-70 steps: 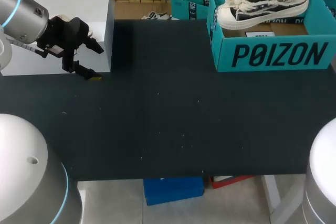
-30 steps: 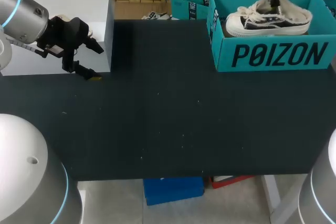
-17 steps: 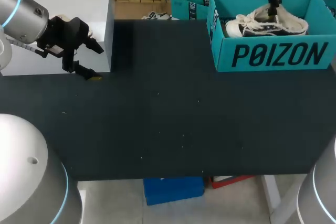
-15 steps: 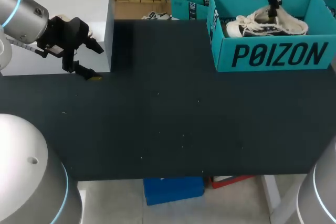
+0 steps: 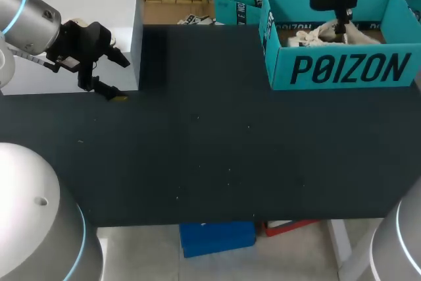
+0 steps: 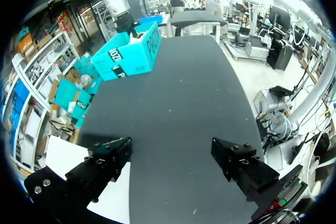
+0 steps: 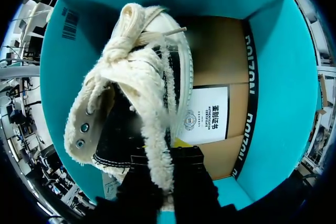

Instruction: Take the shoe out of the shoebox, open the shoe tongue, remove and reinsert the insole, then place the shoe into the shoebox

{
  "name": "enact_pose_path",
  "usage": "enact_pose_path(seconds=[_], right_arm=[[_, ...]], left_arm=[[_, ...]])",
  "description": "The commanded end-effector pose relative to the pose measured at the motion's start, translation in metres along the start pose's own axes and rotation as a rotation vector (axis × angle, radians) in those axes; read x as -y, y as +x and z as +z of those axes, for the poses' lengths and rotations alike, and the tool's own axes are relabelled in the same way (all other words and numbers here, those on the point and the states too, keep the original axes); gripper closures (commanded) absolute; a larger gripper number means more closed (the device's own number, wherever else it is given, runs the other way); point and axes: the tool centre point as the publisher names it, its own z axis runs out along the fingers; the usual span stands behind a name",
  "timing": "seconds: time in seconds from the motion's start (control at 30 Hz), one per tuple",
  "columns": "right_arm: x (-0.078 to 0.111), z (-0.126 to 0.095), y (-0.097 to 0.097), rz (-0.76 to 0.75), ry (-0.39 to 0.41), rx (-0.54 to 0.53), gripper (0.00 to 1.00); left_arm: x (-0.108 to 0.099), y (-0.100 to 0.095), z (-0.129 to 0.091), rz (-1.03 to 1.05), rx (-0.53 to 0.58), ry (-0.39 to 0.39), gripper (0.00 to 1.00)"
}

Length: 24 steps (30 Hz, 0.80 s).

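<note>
– Head view, from the near edge outward: what do you make out?
– First the black table (image 5: 210, 156). Further in, on the left, the left gripper (image 5: 123, 80) hangs just in front of a white box (image 5: 125, 11). Its fingers are spread wide with nothing between them (the left wrist view shows the same gap).
– And at the far side?
– The teal shoebox (image 5: 342, 69) stands at the far right. The shoe (image 7: 131, 103) is down inside it, with only its cream top showing over the front wall. Beneath it a white card (image 7: 210, 116) lies on the brown floor of the box.
– Who has hold of it?
– The right gripper (image 7: 167, 174) reaches down into the box. Its fingers are pinched on the frayed rim of the shoe's opening, one on each side.
</note>
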Motion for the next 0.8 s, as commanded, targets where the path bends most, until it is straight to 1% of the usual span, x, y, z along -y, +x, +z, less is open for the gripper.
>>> enact_pose_path(seconds=[0.03,0.27,0.43,0.47,0.5,0.53,0.57,0.6,0.8], right_arm=[[0.000,0.010,-0.004,-0.002,-0.005,-0.010,1.00],[0.001,0.021,-0.004,-0.002,-0.007,-0.023,1.00],[0.000,0.024,-0.006,-0.005,-0.007,-0.027,1.00],[-0.001,0.025,-0.007,-0.008,-0.007,-0.029,0.87],[-0.001,0.026,-0.007,-0.011,-0.006,-0.031,0.69],[-0.002,0.027,-0.008,-0.012,-0.005,-0.033,0.56],[-0.002,0.027,-0.008,-0.013,-0.004,-0.035,0.35],[-0.002,0.028,-0.008,-0.014,-0.003,-0.036,0.00],[0.000,0.026,-0.012,-0.007,-0.002,-0.042,0.00]], left_arm=[[-0.001,0.001,0.000,0.002,0.004,0.001,0.00],[-0.001,0.001,0.000,0.002,0.004,0.001,0.00],[-0.001,0.001,0.000,0.002,0.004,0.001,0.00],[-0.001,0.001,0.000,0.002,0.004,0.001,0.00],[-0.001,0.001,0.000,0.002,0.004,0.001,0.00],[-0.001,0.001,0.000,0.002,0.004,0.001,0.00],[-0.001,0.001,0.000,0.002,0.004,0.001,0.00],[-0.001,0.001,0.000,0.002,0.004,0.001,0.00],[-0.001,0.001,0.000,0.002,0.004,0.001,0.00]])
